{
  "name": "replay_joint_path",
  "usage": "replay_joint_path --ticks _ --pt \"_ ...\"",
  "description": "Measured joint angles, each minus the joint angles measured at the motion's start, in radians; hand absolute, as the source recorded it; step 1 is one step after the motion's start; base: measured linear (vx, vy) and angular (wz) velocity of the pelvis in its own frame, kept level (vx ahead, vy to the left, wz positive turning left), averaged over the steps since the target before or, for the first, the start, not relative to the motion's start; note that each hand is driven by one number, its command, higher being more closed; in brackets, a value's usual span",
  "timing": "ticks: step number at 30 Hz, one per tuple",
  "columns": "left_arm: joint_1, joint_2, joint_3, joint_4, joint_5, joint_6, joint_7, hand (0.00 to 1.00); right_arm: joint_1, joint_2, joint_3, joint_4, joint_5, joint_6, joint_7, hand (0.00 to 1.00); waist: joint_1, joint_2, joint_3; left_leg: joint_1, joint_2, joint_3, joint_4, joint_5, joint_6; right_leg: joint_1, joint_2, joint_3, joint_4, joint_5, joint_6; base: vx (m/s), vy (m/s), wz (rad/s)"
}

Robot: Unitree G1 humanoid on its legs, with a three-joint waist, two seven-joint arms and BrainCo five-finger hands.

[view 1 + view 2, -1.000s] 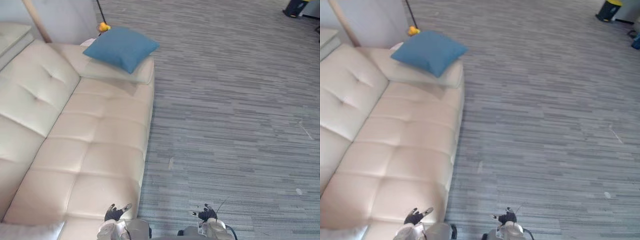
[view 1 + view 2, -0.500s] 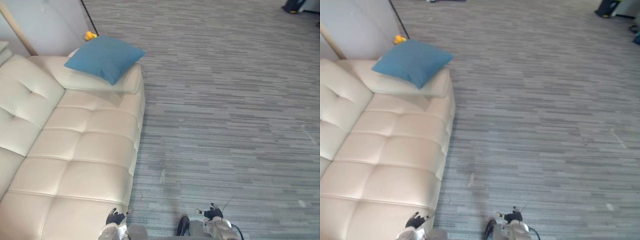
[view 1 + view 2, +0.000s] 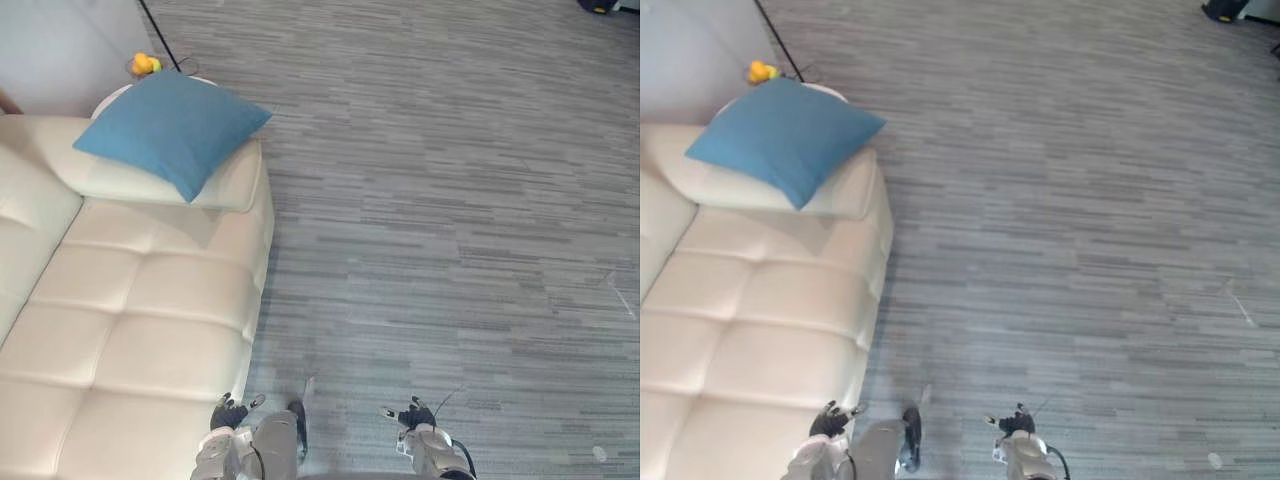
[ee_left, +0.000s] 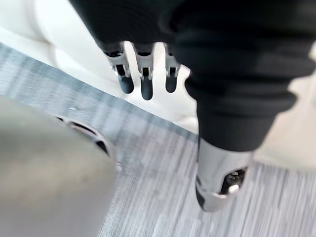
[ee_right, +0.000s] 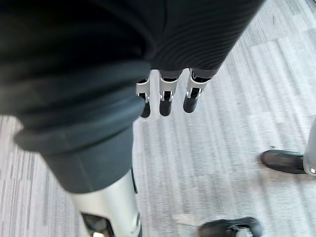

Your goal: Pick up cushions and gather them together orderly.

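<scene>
A blue square cushion [image 3: 171, 126] lies tilted on the far armrest [image 3: 215, 185] of a cream leather sofa [image 3: 140, 330]. Both hands hang low at the near edge, far from the cushion. My left hand [image 3: 228, 413] sits by the sofa's front edge with relaxed straight fingers [image 4: 142, 81] and nothing in it. My right hand [image 3: 412, 416] hangs over the carpet, its fingers [image 5: 166, 101] straight and empty.
Grey striped carpet [image 3: 450, 200] stretches wide to the right of the sofa. A small yellow object [image 3: 144, 64] and a thin black pole stand behind the cushion by a pale wall. A dark bin [image 3: 1223, 10] stands at the far right.
The camera has turned right: sofa and cushion slid left and nearer in view. Both hands stay low and empty.
</scene>
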Motion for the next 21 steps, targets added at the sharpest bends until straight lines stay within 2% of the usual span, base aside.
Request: replay_joint_path --ticks 1,3,5,6,7,8,10,11,12,13,14,15,16,17,19,21 --pt "0.000 0.000 -0.006 0.010 0.009 0.001 0.000 0.00 0.019 0.000 0.002 0.000 -0.007 -0.001 0.009 0.00 -0.005 0.010 0.006 0.078 -0.003 -0.012 -0.019 -0.030 -0.004 -0.065 -0.016 0.004 0.164 -0.006 -0.011 0.48 0.074 0.22" --pt "-0.003 -0.001 -0.006 0.011 0.013 0.004 0.001 0.00 0.033 -0.002 0.000 -0.013 -0.010 -0.003 0.014 0.00 -0.015 0.016 0.008 0.151 -0.007 -0.028 -0.070 -0.044 -0.009 -0.148 -0.040 -0.032 0.204 -0.019 -0.037 0.34 0.018 0.24" --pt "-0.004 0.000 -0.005 0.013 0.013 0.006 0.001 0.00 0.038 -0.003 -0.004 -0.040 -0.016 -0.013 0.013 0.00 -0.030 0.015 0.008 0.201 -0.003 -0.052 -0.099 -0.063 -0.023 -0.232 -0.064 -0.104 0.104 -0.020 -0.052 0.36 -0.027 0.31" --pt "-0.004 0.000 -0.004 0.017 0.013 0.006 0.002 0.00 0.035 -0.005 -0.012 -0.041 -0.016 -0.020 0.013 0.00 -0.039 0.016 0.010 0.227 0.002 -0.068 -0.110 -0.073 -0.030 -0.259 -0.066 -0.131 0.004 -0.018 -0.054 0.36 -0.076 0.45" --pt "-0.002 0.001 -0.003 0.028 0.013 0.006 0.004 0.00 0.025 -0.008 -0.016 -0.037 -0.016 -0.020 0.013 0.00 -0.050 0.017 0.010 0.268 0.007 -0.085 -0.142 -0.078 -0.039 -0.274 -0.052 -0.141 -0.173 0.000 -0.061 0.36 -0.095 0.48" --pt "-0.001 0.002 -0.003 0.031 0.013 0.006 0.005 0.00 0.022 -0.008 -0.020 -0.035 -0.015 -0.019 0.013 0.00 -0.054 0.018 0.009 0.276 0.009 -0.094 -0.157 -0.083 -0.047 -0.277 -0.040 -0.130 -0.262 0.023 -0.063 0.33 -0.125 0.54" --pt "-0.002 0.003 -0.005 0.038 0.015 0.004 0.006 0.00 0.007 -0.007 -0.047 -0.015 -0.016 -0.017 0.013 0.00 -0.061 0.016 0.011 0.323 0.008 -0.143 -0.177 -0.116 -0.079 -0.279 -0.007 -0.045 -0.523 0.119 -0.063 0.38 -0.190 0.61" --pt "-0.001 0.003 -0.004 0.043 0.015 0.004 0.007 0.00 0.003 -0.010 -0.050 -0.009 -0.015 -0.014 0.013 0.00 -0.062 0.015 0.010 0.335 0.008 -0.161 -0.176 -0.133 -0.088 -0.278 -0.008 -0.032 -0.548 0.135 -0.067 0.50 -0.278 0.73" --pt "0.000 -0.002 -0.002 0.049 0.015 0.004 0.009 0.00 -0.002 -0.021 -0.050 0.002 -0.015 -0.011 0.015 0.00 -0.068 0.025 0.009 0.356 0.027 -0.195 -0.170 -0.162 -0.106 -0.278 0.003 -0.025 -0.514 0.210 -0.080 0.53 -0.323 0.73" --pt "0.012 -0.010 0.002 0.051 0.015 0.003 0.009 0.00 -0.003 -0.029 -0.050 0.003 -0.016 -0.010 0.015 0.00 -0.071 0.040 -0.002 0.365 0.052 -0.224 -0.166 -0.173 -0.113 -0.277 0.024 -0.032 -0.473 0.217 -0.102 0.68 -0.375 0.95" --pt "0.021 -0.025 0.021 0.050 0.015 0.000 0.008 0.00 -0.014 -0.035 -0.049 0.010 -0.017 -0.010 0.015 0.00 -0.070 0.066 -0.006 0.329 0.090 -0.279 -0.066 -0.168 -0.118 -0.264 0.038 -0.085 -0.424 0.147 -0.122 0.68 -0.397 0.80" --pt "0.018 -0.031 0.042 0.046 0.015 -0.001 0.008 0.00 -0.017 -0.039 -0.049 0.010 -0.017 -0.010 0.014 0.00 -0.073 0.076 0.000 0.279 0.103 -0.302 0.047 -0.161 -0.120 -0.249 0.045 -0.109 -0.419 0.125 -0.131 0.57 -0.340 0.63" --pt "0.010 -0.045 0.067 0.043 0.011 -0.001 0.010 0.00 -0.025 -0.050 -0.048 0.008 -0.016 -0.009 0.014 0.00 -0.071 0.100 0.010 0.195 0.128 -0.317 0.245 -0.118 -0.125 -0.217 0.064 -0.135 -0.421 0.102 -0.148 0.54 -0.334 0.21" --pt "0.014 -0.052 0.082 0.037 0.012 -0.001 0.013 0.00 -0.025 -0.056 -0.038 0.008 -0.015 -0.007 0.012 0.00 -0.057 0.116 0.023 0.071 0.175 -0.304 0.509 -0.014 -0.119 -0.153 0.095 -0.144 -0.446 0.069 -0.167 0.43 -0.211 0.02" --pt "0.001 -0.045 0.069 0.017 0.012 -0.003 0.013 0.00 -0.029 -0.049 -0.037 0.011 -0.012 -0.003 0.007 0.00 -0.053 0.115 0.043 -0.011 0.207 -0.236 0.638 -0.044 -0.124 -0.045 0.106 -0.149 -0.494 0.039 -0.175 0.49 -0.164 0.05" --pt "0.000 -0.032 0.033 -0.006 0.013 -0.006 0.011 0.00 -0.024 -0.042 -0.036 0.012 -0.004 -0.001 0.005 0.00 -0.052 0.089 0.054 -0.076 0.195 -0.161 0.593 -0.067 -0.116 0.042 0.096 -0.164 -0.560 0.026 -0.161 0.50 -0.147 0.29"
